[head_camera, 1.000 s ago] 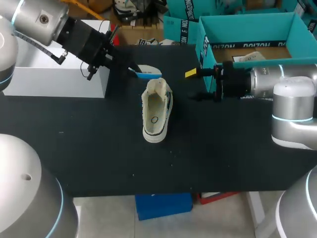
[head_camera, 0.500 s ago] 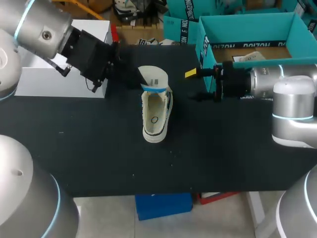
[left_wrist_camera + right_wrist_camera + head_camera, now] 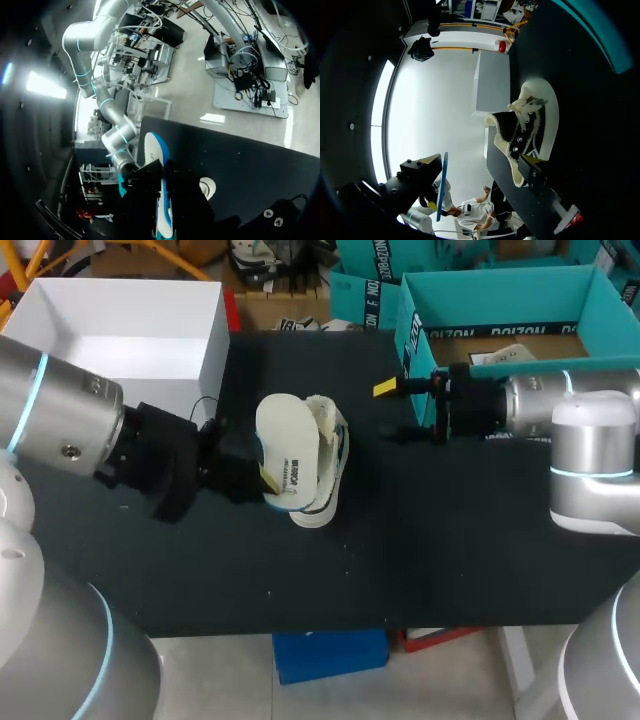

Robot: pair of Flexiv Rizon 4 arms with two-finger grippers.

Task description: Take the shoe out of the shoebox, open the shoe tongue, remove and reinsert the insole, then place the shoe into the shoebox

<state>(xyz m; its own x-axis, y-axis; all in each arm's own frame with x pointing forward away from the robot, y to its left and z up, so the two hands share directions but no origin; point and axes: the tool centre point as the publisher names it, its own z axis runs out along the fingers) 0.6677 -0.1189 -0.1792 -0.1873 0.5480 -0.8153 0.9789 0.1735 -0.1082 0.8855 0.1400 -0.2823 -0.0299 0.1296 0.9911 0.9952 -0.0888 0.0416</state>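
My left pincer [image 3: 262, 475] is clamped on the flat white foam insole with a blue rim [image 3: 285, 450], one finger on each face. It holds the insole in the air, just over the left side of the shoe and overlapping it in the head view. In the left wrist view the insole [image 3: 160, 192] shows edge-on between my dark fingers.

The cream low-top canvas sneaker with dark side panels [image 3: 330, 455] sits upright mid black worktop [image 3: 450, 540], outside the box, laces loose [image 3: 525, 112].

My right pincer [image 3: 398, 412] is spread wide and holds nothing. It hangs over the worktop to the right of the sneaker, not touching it.

The open teal cardboard shoebox [image 3: 500, 300] is at the far right. An open white box [image 3: 215, 340] is at the far left.
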